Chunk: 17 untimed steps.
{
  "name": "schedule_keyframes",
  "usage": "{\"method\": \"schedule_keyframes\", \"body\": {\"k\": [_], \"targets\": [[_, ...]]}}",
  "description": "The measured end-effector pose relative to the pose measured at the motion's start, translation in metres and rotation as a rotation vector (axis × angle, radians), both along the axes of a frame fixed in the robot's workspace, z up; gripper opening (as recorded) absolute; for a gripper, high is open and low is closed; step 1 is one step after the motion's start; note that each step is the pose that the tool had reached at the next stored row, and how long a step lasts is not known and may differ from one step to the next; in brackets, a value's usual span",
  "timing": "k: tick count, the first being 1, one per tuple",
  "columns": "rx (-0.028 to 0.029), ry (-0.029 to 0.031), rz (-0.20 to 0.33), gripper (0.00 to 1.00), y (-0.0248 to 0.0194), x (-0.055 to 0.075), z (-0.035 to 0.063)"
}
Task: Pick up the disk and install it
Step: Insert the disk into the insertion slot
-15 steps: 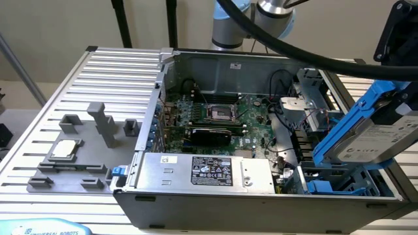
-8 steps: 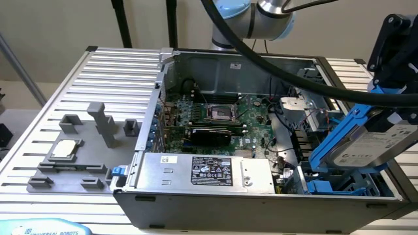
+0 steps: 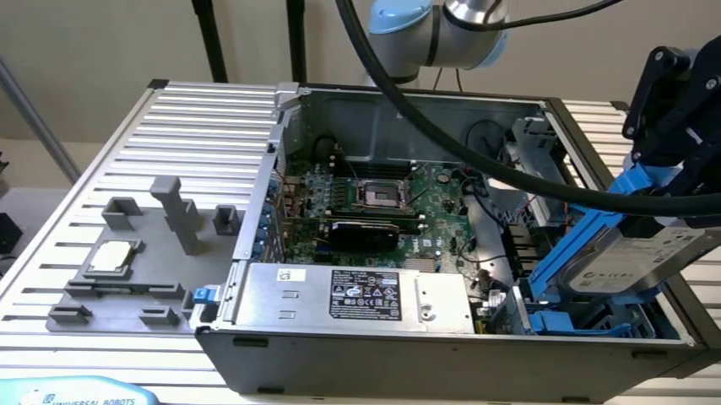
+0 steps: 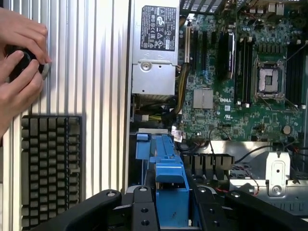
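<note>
The black gripper (image 3: 667, 202) is clamping the flat silver-grey metal disk (image 3: 636, 257) by its blue plastic carrier, holding it tilted just above the open grey metal computer case (image 3: 451, 359), over the case's blue plastic bay (image 3: 560, 323). Inside the case, a green motherboard (image 3: 372, 202) and a grey power-supply box with a black label (image 3: 355, 295) are sitting.

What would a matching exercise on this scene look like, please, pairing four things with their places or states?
Things:
1. disk
2. chip
3. power supply
4. keyboard

Places or states:
A. on the grey fixture, outside the case
B. inside the case, bearing a black label
C. clamped in the gripper, tilted
D. on the slatted table, near a person's hands

Pairs: 1-C; 2-A; 3-B; 4-D
</note>
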<state>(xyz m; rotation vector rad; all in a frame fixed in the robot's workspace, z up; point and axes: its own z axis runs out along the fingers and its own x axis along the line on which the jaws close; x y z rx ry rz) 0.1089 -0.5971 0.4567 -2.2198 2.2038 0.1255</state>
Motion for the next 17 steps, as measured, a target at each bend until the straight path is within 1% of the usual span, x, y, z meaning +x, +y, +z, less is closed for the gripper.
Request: {"method": "schedule_keyframes", "body": {"k": [3,4,5,8,9,10,17], "targets": [[-0.0028,-0.003,0.0,0.33,0.0029,0.001,-0.004],[-0.0051,-0.0049,0.0,0.33,0.0037,0.001,-0.0049],[-0.0083,-0.0069,0.0,0.33,0.0044,0.001,-0.0058],[-0.0248,-0.0128,0.0,0.33,0.0051,0.001,-0.008],[-0.0279,-0.014,0.0,0.33,0.0052,0.001,-0.0092],[-0.0293,-0.0152,0.0,0.33,0.0053,0.001,-0.0105],[-0.0295,-0.0178,0.0,0.33,0.0071,-0.002,-0.0124]]}}
